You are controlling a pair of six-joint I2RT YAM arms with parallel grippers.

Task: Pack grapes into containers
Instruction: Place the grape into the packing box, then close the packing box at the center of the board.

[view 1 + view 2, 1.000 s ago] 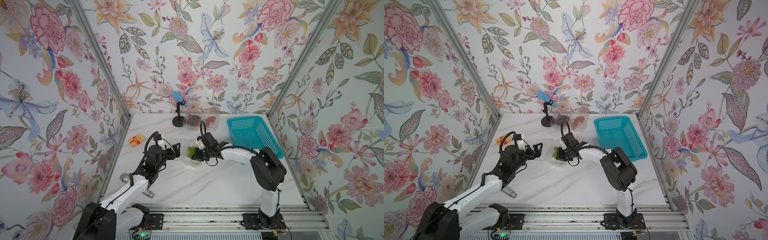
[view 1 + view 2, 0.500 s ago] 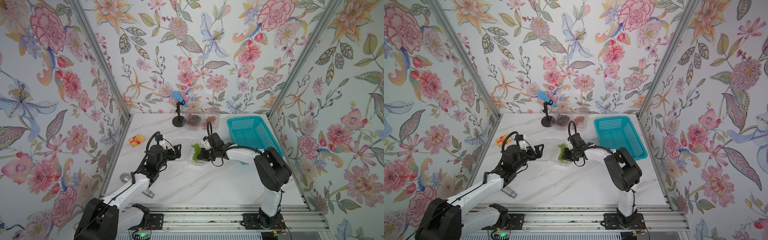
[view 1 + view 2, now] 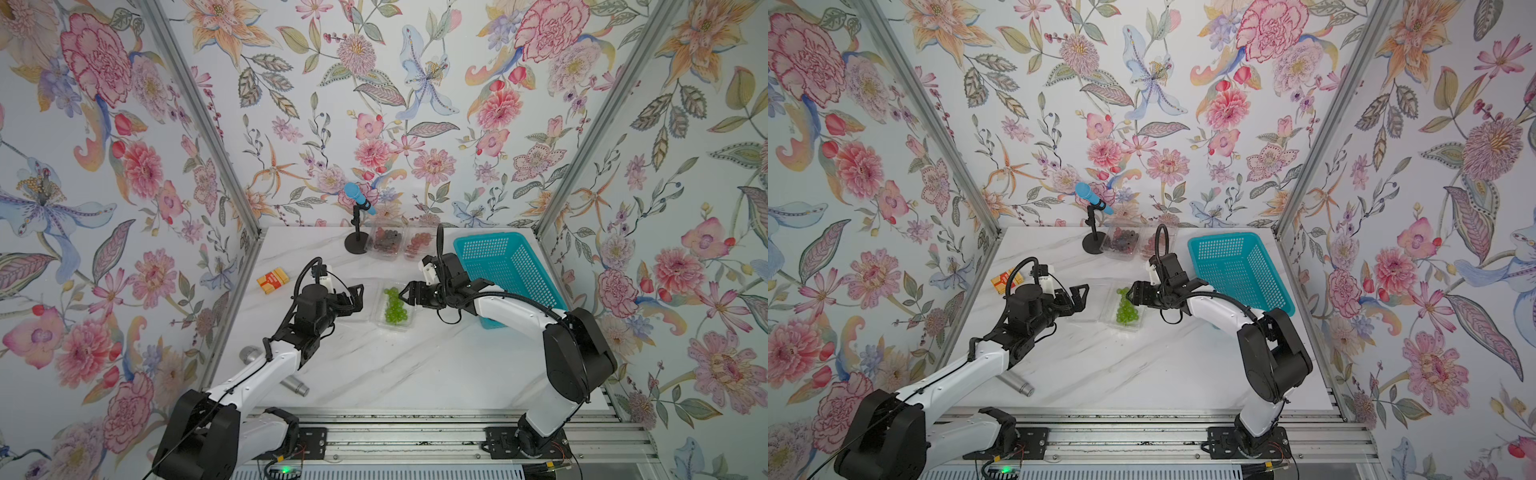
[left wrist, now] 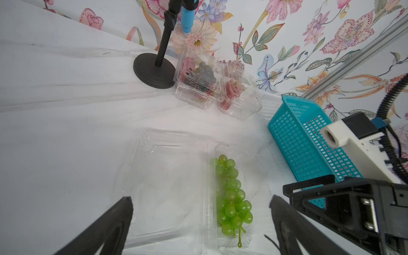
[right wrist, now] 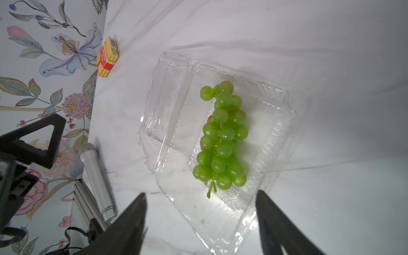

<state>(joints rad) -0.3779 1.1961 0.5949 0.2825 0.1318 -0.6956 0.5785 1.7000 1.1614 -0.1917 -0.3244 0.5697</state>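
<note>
A green bunch of grapes [image 3: 394, 306] [image 5: 220, 136] lies in the tray of an open clear container [image 5: 276, 132] [image 4: 258, 176] at mid-table. Its lid [image 4: 167, 176] lies flat to the left of the tray. My right gripper [image 3: 405, 293] [image 5: 201, 193] is open just right of the bunch, holding nothing. On the lid's left side my left gripper [image 3: 356, 297] [image 4: 200, 198] is open too. Two closed containers at the back hold dark grapes [image 3: 384, 237] and red grapes [image 3: 417, 241].
A teal basket [image 3: 507, 270] stands behind the right arm. A black stand with a blue microphone [image 3: 356, 243] is at the back. An orange box [image 3: 272, 280] and a silver microphone [image 3: 1017, 384] lie along the left edge.
My right gripper has opened and drawn back to the right, leaving the green bunch lying in the open container. The left arm has barely moved.
</note>
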